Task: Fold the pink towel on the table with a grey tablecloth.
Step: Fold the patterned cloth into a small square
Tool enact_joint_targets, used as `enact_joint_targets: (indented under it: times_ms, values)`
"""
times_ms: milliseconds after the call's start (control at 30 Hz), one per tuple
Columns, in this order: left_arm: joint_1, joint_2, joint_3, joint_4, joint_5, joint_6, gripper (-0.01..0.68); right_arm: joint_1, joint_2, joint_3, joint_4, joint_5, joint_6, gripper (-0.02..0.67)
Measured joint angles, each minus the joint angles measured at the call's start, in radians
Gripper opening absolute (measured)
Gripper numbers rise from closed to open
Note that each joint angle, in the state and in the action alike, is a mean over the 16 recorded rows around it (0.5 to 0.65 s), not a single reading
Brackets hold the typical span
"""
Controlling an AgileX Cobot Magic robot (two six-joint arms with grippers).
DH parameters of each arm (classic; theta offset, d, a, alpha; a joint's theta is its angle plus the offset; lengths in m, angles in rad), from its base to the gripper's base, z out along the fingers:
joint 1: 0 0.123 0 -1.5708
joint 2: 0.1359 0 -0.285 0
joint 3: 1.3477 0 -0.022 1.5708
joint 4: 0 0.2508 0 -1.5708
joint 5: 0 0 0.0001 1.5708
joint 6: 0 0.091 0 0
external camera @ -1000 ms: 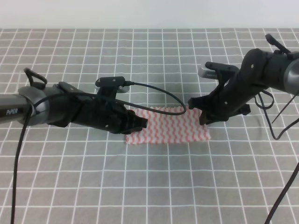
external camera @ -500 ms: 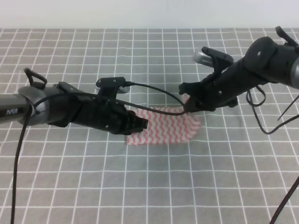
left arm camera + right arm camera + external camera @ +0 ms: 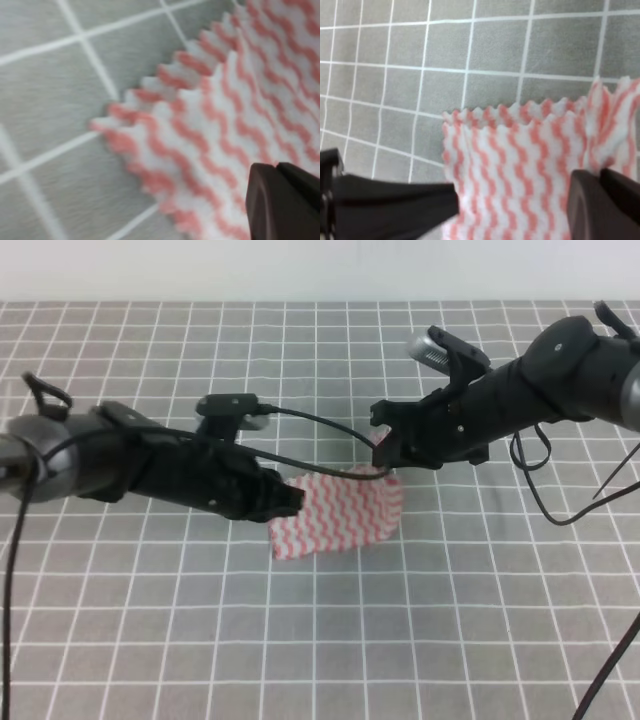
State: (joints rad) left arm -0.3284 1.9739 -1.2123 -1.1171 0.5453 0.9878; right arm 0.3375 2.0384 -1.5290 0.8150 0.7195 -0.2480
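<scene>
The pink towel (image 3: 335, 518) lies mid-table on the grey tablecloth (image 3: 330, 640), its right side raised and curled over toward the left. My right gripper (image 3: 386, 456) is shut on that raised right edge, a little above the table. In the right wrist view the striped pink towel (image 3: 520, 165) hangs from the closed right gripper (image 3: 602, 200). My left gripper (image 3: 291, 503) rests low on the towel's left edge, fingers together. The left wrist view is blurred; it shows two zigzag-edged layers of the pink towel (image 3: 210, 115) running under the left gripper (image 3: 280, 200).
A black cable (image 3: 320, 425) arcs from the left arm's camera across to the right gripper, just above the towel. The left arm (image 3: 120, 465) stretches in from the left edge. Gridded cloth spreads on all sides of the towel.
My right gripper has moved left and slightly up, dragging the towel's right edge with it, so the towel's footprint has narrowed. The left arm has shifted slightly up and left.
</scene>
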Motion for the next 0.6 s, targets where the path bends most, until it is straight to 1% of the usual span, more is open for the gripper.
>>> enact_joint_targets:
  times_ms: [333,600]
  values:
    - [0.052,-0.025,0.001,-0.002,0.031,0.013,-0.003,0.04,0.0,-0.006,0.002,-0.019,-0.009,-0.012]
    - [0.06,-0.024,0.001,-0.002,0.042,0.019,-0.003,0.057,0.0,-0.007,0.001,-0.036,-0.018,-0.011]
